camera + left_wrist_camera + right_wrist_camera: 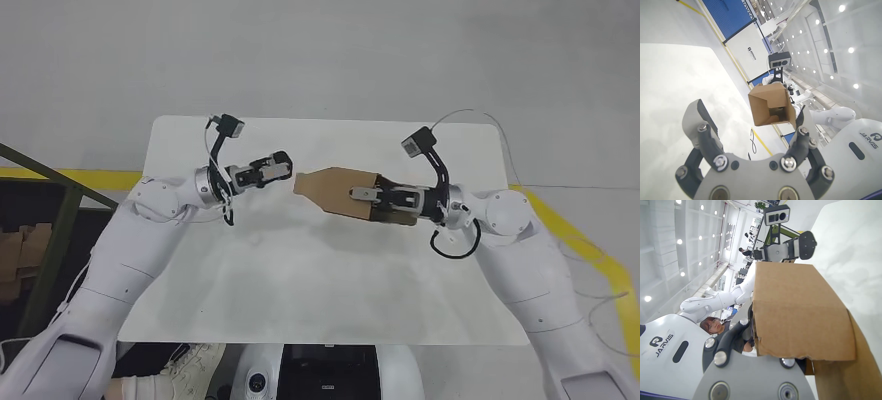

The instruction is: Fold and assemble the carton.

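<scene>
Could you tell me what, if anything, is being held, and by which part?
The right tool grips the cardboard carton by the end nearest its own arm; the left tool is open and holds nothing.

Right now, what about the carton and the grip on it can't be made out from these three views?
- Right wrist view: the carton's near panel covers the right gripper's fingertips, so their exact hold is hidden.
- Left wrist view: the carton's far end sits behind its own walls; its inner flaps are in shadow.
- Top view: whether the carton's underside touches the table cannot be judged from above.
</scene>
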### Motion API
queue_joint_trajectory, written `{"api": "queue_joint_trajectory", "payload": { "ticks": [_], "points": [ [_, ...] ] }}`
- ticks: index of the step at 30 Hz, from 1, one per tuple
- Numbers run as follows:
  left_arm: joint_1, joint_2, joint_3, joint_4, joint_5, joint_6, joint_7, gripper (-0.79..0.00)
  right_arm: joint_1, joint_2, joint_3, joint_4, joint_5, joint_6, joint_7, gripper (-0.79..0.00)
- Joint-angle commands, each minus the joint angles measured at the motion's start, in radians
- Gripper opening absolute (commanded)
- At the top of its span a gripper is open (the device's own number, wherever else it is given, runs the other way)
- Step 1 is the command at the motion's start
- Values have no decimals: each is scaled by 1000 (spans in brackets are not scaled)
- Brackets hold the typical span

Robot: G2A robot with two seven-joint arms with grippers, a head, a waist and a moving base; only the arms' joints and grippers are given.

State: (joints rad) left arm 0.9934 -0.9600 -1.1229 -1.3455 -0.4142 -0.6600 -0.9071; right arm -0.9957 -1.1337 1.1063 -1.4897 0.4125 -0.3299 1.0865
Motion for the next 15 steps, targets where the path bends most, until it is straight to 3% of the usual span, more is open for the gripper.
{"api": "queue_joint_trajectory", "payload": {
  "ticks": [1,8,15],
  "points": [
    [24,7,-26,-46,18,2,4,0,1,-1,-4,-2,-14,9,-14,-785],
    [50,12,-30,-160,156,71,6,0,3,-2,-12,-7,-37,24,-36,-785],
    [21,-1,7,-139,272,130,82,0,-5,0,-5,-24,-28,14,-30,-785]
  ]
}}
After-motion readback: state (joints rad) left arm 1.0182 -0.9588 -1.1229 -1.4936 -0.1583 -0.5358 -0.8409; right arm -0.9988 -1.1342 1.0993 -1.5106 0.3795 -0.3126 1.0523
